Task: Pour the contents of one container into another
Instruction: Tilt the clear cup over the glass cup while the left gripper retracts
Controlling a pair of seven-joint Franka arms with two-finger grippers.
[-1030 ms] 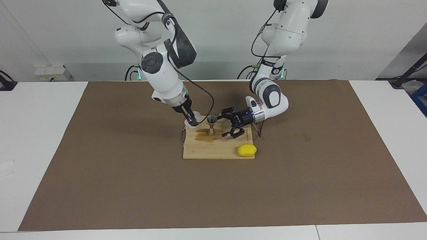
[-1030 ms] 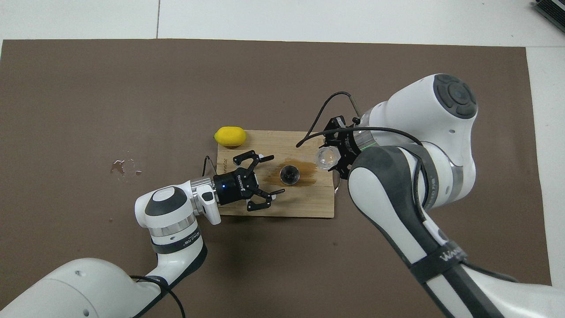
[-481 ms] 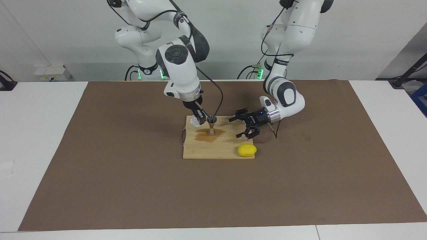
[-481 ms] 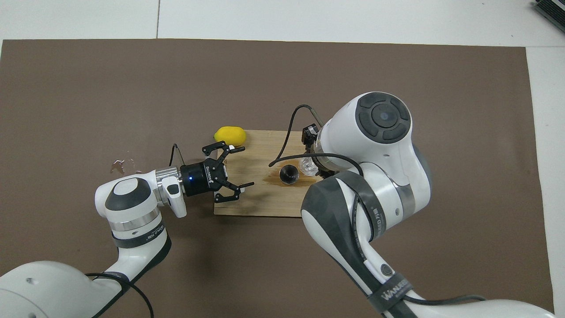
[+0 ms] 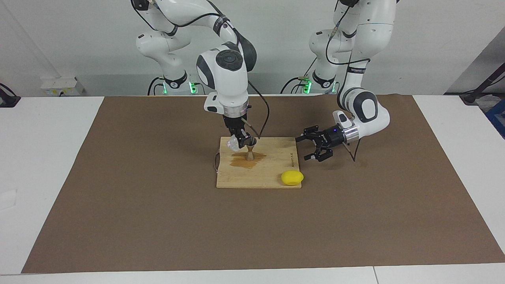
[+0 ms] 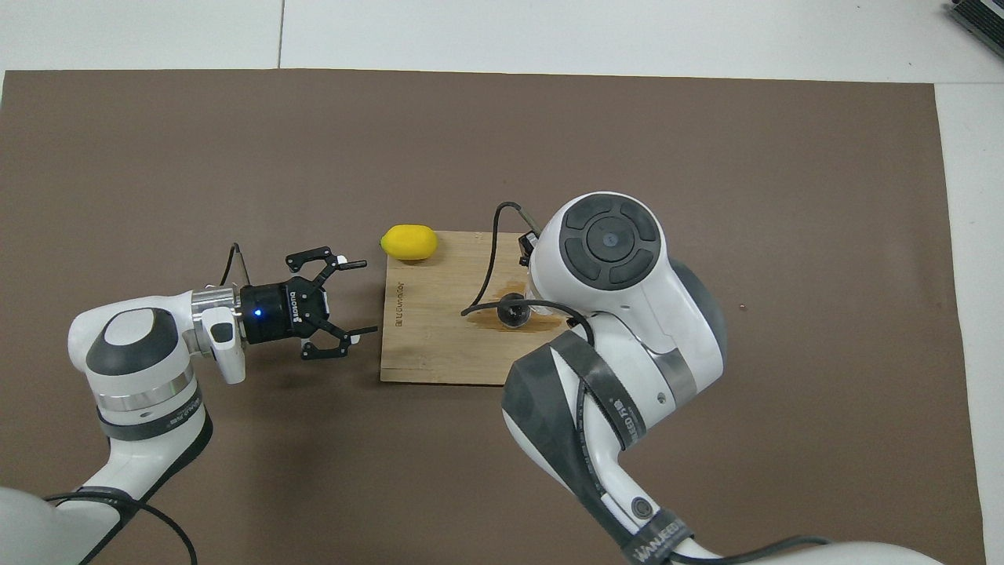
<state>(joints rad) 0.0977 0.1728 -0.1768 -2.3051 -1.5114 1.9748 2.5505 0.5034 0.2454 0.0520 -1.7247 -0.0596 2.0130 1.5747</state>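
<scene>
— Where was your right gripper [image 5: 239, 139] then?

— Clamped on the clear cup [image 5: 233, 143], tipped at the jigger's [image 5: 250, 150] rim on the cutting board [image 5: 272, 165]. I judged a slow tilt best; brown liquid already stained the wood.

— And the left gripper [image 5: 310, 148]?

— Jaws spread wide, empty, moving away, just off the board's edge toward my left arm's end, near the lemon [image 5: 292, 178].

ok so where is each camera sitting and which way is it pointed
Facing view: high across the table, looking at the robots; both arms show whole, right gripper holding the clear cup tipped at the jigger, left gripper open beside the board.
Overhead view: above the robots' end, looking steeply down; both arms enter from the bottom, the right one hiding the cup.
Shared: board, jigger, lemon, left gripper.
</scene>
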